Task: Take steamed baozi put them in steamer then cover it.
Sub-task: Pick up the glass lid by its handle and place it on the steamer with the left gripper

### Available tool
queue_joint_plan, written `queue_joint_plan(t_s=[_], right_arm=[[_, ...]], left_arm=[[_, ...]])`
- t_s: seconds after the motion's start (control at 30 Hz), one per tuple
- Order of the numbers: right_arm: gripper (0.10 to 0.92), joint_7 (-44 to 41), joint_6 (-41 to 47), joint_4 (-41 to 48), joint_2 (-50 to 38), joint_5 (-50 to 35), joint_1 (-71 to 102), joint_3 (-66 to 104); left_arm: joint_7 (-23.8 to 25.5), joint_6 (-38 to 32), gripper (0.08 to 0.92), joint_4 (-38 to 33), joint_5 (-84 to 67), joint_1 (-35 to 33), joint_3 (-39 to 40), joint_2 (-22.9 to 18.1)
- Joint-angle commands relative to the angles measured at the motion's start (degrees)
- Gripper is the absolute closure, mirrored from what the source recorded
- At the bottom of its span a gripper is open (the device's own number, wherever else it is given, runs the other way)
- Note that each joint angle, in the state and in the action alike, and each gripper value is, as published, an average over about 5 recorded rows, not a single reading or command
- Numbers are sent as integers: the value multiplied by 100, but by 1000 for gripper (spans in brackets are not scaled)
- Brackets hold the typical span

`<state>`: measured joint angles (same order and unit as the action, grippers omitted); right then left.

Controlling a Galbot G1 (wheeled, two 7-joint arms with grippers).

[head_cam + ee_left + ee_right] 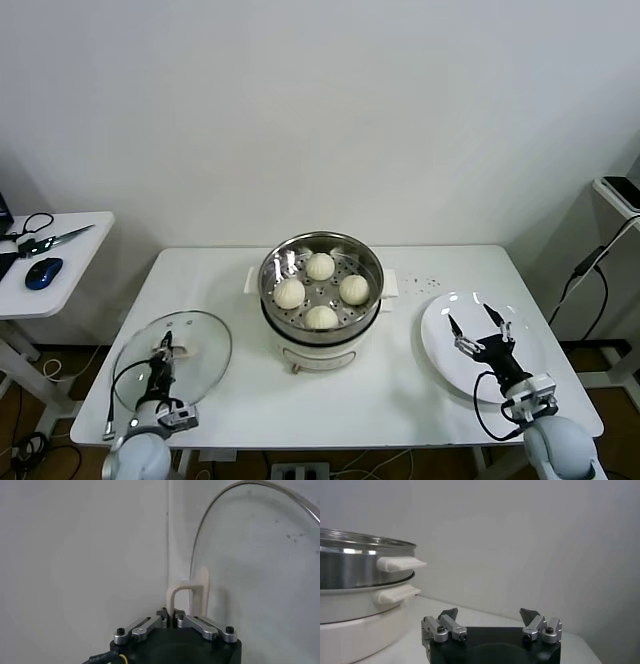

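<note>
L gripper, bench near-left, jaws clamped on the lid handle; lid is tilted up there. R gripper idle w/ jaws spread over the plate. Steamer sits approx 2 o'clock from L jaws, mid-bench, all 4 buns inside, uncovered. L arm nearer; lid likely goes there next.

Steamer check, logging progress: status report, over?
Left tool shut on lid handle. Right tool open over plate. Four baozi in steamer, lid not yet on. Nothing in the way.
</note>
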<state>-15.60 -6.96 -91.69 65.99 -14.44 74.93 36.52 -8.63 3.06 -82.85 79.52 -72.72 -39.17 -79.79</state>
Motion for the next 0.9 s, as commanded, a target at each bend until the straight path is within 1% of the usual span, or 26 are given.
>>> queue_joint_plan(t_s=[0.03,0.3,0.47,0.53,0.63,0.73,0.8,0.9], right_arm=[[203,-15,-17,39,6,33,-15,17],[203,-20,-32,121,-60,25,-120,11],[203,-19,-31,176,-84,50,-206,-29],[203,-20,-31,215,-104,70,-246,-41],[203,-20,-31,288,-144,92,-312,-60],[203,-20,-29,359,-185,128,-370,-91],[203,-20,-34,416,-205,167,-410,-111],[203,-18,-40,506,-219,216,-471,-128]], left_arm=[[-72,56,852,-949,-342,-423,31,87],[-23,661,852,-2663,-643,-1392,-7,328],[133,1188,852,-3515,-675,-1762,-59,620],[222,1412,852,-3801,-675,-1849,-24,805],[351,1692,852,-4206,-599,-1919,157,1115],[479,2009,852,-4428,-564,-1886,577,1365],[516,2253,852,-4434,-604,-1743,930,1526],[599,2639,852,-4413,-601,-1326,1531,1780]])
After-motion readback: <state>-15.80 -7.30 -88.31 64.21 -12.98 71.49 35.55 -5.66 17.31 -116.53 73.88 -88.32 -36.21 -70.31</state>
